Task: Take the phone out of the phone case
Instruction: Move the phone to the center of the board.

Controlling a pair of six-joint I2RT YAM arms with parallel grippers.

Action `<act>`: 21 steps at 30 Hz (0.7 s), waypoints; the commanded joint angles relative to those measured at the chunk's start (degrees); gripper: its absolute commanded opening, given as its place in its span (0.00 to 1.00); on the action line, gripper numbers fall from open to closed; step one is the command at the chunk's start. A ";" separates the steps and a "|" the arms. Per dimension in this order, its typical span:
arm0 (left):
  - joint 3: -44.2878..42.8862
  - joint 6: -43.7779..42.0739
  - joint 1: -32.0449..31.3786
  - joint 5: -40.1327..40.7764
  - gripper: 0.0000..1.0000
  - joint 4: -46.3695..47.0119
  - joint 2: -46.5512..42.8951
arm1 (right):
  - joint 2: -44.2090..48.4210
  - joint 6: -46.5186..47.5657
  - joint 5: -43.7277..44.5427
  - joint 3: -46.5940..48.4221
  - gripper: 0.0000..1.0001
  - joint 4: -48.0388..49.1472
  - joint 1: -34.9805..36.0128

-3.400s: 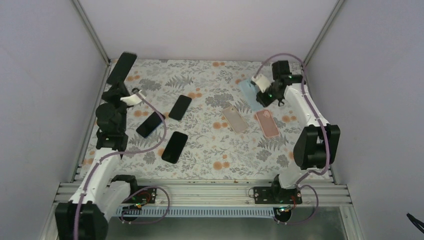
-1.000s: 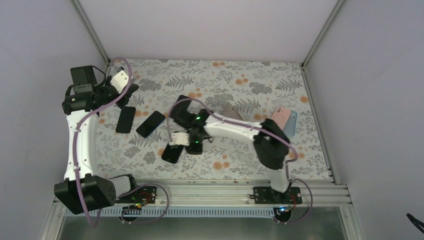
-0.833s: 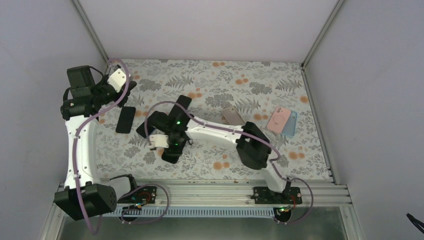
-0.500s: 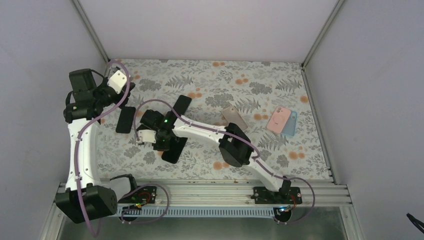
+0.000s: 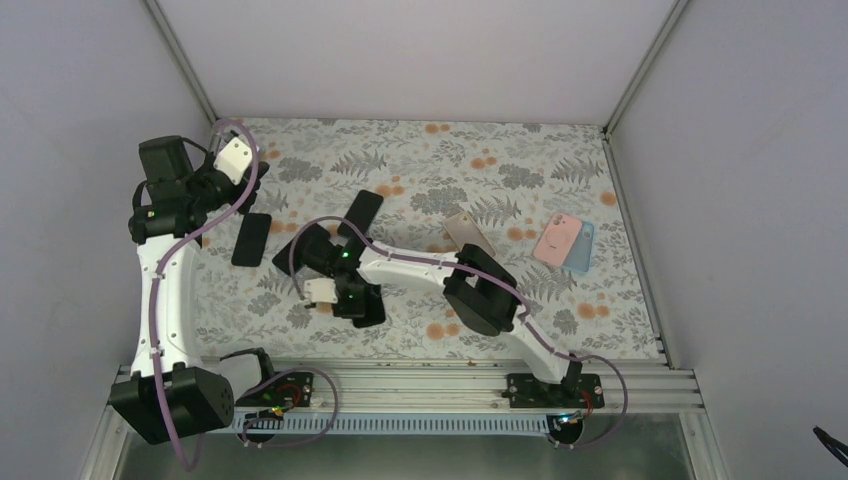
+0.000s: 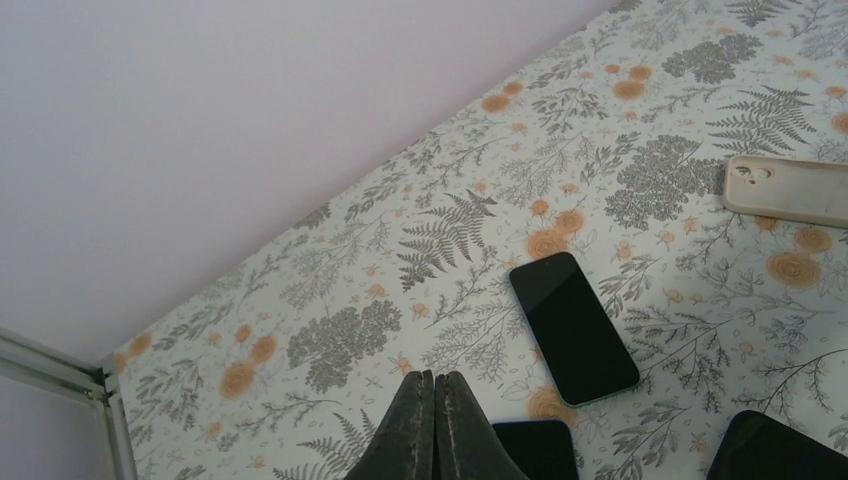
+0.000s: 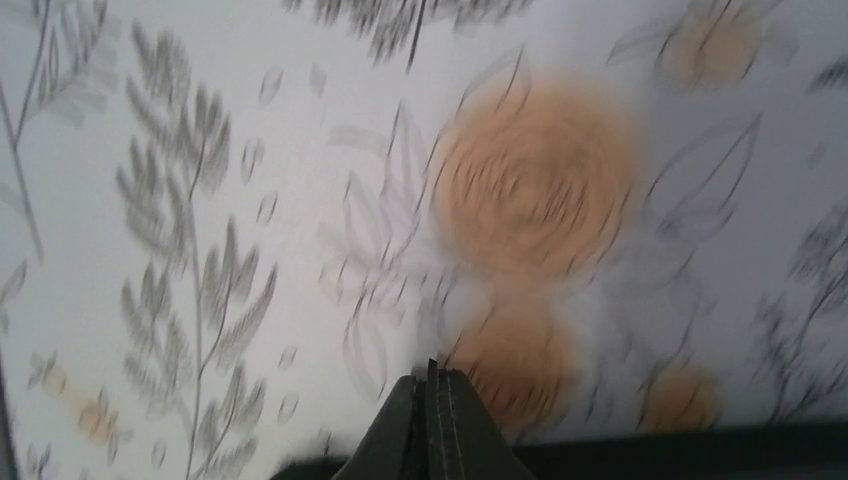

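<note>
- The left pincer [image 6: 434, 378] hangs at the far-left of the desk [image 5: 520, 160], its jaws pressed together with nothing between them and touching nothing.
- Just below its tips lies the left black phone [image 5: 251, 239], screen up, with its long axis running near to far.
- The middle black phone [image 5: 362, 212] lies flat and screen up, with its long axis running from near-left to far-right. It sits apart from the others.
- The right pincer [image 7: 432, 372] has its arm stretched across the desk to the left of centre. Its jaws are closed and empty, low over the flowered desk cover. The wrist view is blurred, so I cannot tell whether the tips touch the cover.
- The near black phone [image 5: 368, 306] lies right beside the right pincer's head and is partly hidden by it.
- The beige phone case [image 5: 469, 233] lies flat right of centre, with its long axis running from far-left to near-right and the camera cut-out at the far end. Whether a phone sits inside cannot be told. The right arm's elbow stands just near its near end, and neither pincer is close to it.
- The pink case [image 5: 553, 240] lies flat on the right, camera end far, overlapping the left edge of the blue case [image 5: 582, 250]. Both are well apart from both pincers.
</note>
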State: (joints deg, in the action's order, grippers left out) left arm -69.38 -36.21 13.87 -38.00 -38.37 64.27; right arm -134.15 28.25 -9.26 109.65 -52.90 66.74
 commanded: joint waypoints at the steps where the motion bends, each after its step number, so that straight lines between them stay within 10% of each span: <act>1: 0.67 1.50 0.02 -1.37 0.02 1.20 0.21 | 6.55 0.92 2.69 -7.30 0.04 -3.03 0.03; 9: 1.53 1.71 -0.07 -2.58 0.02 1.28 -0.06 | 16.34 1.61 7.37 -21.54 0.05 -1.79 -5.24; 14: 1.96 2.04 -0.05 -2.69 0.02 1.95 0.32 | 23.50 4.05 2.40 -25.04 0.69 -1.23 -6.36; 21: 2.72 2.30 -0.07 -3.67 0.02 2.27 -0.56 | 23.52 7.94 0.63 -23.83 0.94 -1.63 -9.02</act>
State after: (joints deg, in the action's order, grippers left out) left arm -67.53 -34.96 13.85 -39.72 -37.71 64.60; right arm -110.50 32.36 -7.05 85.27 -55.22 58.70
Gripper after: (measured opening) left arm 0.027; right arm 0.886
